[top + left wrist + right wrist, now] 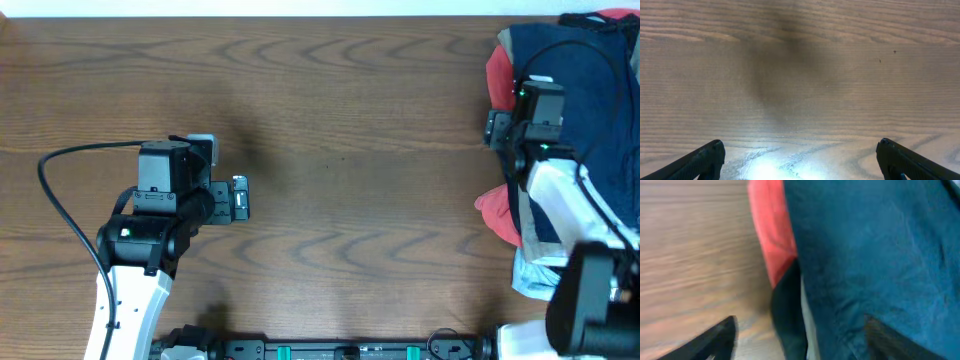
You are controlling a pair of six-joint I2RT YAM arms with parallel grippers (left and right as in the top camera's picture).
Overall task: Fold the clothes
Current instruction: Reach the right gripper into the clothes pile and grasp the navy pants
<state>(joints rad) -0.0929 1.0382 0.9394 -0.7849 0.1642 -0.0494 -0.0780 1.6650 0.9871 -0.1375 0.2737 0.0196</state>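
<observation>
The clothes lie in a pile at the table's right edge. A dark navy blue garment [570, 55] lies on top, with red-orange cloth [496, 75] at its left edge and a pale striped piece [530, 272] nearer the front. My right gripper [527, 85] is open over the pile's left edge. In the right wrist view it [800, 322] has one finger above the bare wood and the other over the navy garment [870, 255], with the red-orange cloth [772, 235] ahead. It holds nothing. My left gripper [240, 197] is open and empty over bare wood [800, 155].
The wooden table [350, 130] stretches between the two arms. More red-orange cloth [497, 212] sticks out under the right arm. A black cable [60, 200] loops beside the left arm.
</observation>
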